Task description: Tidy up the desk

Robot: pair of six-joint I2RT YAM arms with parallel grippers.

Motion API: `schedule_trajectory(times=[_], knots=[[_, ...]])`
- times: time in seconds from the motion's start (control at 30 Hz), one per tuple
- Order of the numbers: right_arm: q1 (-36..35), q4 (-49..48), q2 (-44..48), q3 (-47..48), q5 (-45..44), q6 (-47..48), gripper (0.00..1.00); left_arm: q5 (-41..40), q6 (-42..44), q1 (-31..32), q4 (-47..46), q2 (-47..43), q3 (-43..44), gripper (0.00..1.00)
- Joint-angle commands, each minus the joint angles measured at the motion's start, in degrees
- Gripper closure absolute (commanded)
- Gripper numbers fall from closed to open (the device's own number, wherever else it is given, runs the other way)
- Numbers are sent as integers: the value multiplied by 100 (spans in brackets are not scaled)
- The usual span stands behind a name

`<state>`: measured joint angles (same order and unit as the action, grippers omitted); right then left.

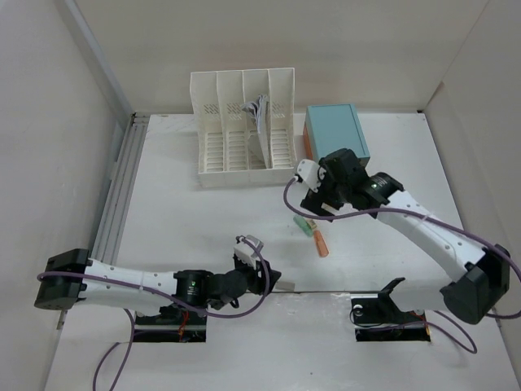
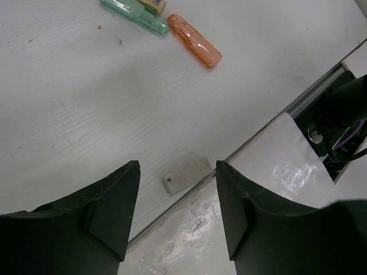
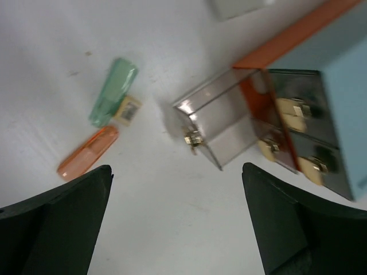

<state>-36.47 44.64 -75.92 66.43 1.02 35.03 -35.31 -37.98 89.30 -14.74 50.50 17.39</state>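
Observation:
The white desk [image 1: 187, 220] holds a green translucent case [image 1: 303, 224], an orange translucent case [image 1: 321, 243] and a small white eraser-like block [image 1: 285, 285] by a seam. My left gripper [image 1: 264, 277] is open and empty. In its wrist view [image 2: 178, 166] the white block [image 2: 186, 174] lies below, between the fingertips, with the orange case [image 2: 195, 41] and green case [image 2: 135, 12] farther off. My right gripper [image 1: 313, 204] is open and empty [image 3: 177, 169], above bare desk. Ahead of it are a pulled-out clear drawer [image 3: 221, 123], the green case [image 3: 113, 91] and the orange case [image 3: 89, 152].
A teal-topped drawer box [image 1: 335, 133] stands at the back right, its other drawers with gold knobs shut. A white slotted file rack [image 1: 242, 126] with papers stands at the back. A small yellow item [image 3: 128, 109] lies beside the green case. Two cut-outs [image 1: 171, 330] lie near the arm bases.

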Motion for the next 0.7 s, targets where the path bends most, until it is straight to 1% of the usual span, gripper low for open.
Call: schedule_trajectory(times=[0.0, 0.07, 0.1, 0.13, 0.17, 0.23, 0.27, 0.33, 0.37, 0.4, 0.43, 0.57, 0.67], knots=[[-27, -1062, 559, -34, -1076, -469, 0, -187, 1, 26, 15, -23, 10, 47], [34, -889, 561, 141, -718, -549, 0, -239, 53, 26, 15, 38, 71, 46], [87, -791, 448, 411, -534, -767, 0, -240, 53, 26, 15, 39, 72, 46], [139, -669, 290, 536, -228, -769, 0, -292, 54, 26, 15, 100, 72, 46], [201, -598, 236, 624, 323, -865, 1, -292, 54, 26, 15, 100, 124, 46], [281, -457, 131, 817, 697, -997, 5, -292, 54, 26, 15, 161, 125, 46], [281, -456, 78, 818, 846, -1067, 9, -292, 1, 26, 15, 162, 125, 46], [281, -220, -80, 932, 848, -1129, 18, -345, -60, 26, 68, 162, 125, 46], [281, -115, -211, 933, 734, -1208, 22, -345, -130, 26, 68, 162, 125, 46], [211, -27, -213, 933, 542, -1322, 27, -345, -131, 26, 68, 162, 125, 46], [210, 113, -291, 933, 540, -1410, 29, -345, -183, 26, 68, 162, 72, 46], [210, 168, -169, 608, 540, -1533, 29, -345, -184, 26, 15, 162, 19, 46], [210, 282, -169, 546, 487, -1595, 28, -407, -131, 26, 15, 214, 72, 46]])
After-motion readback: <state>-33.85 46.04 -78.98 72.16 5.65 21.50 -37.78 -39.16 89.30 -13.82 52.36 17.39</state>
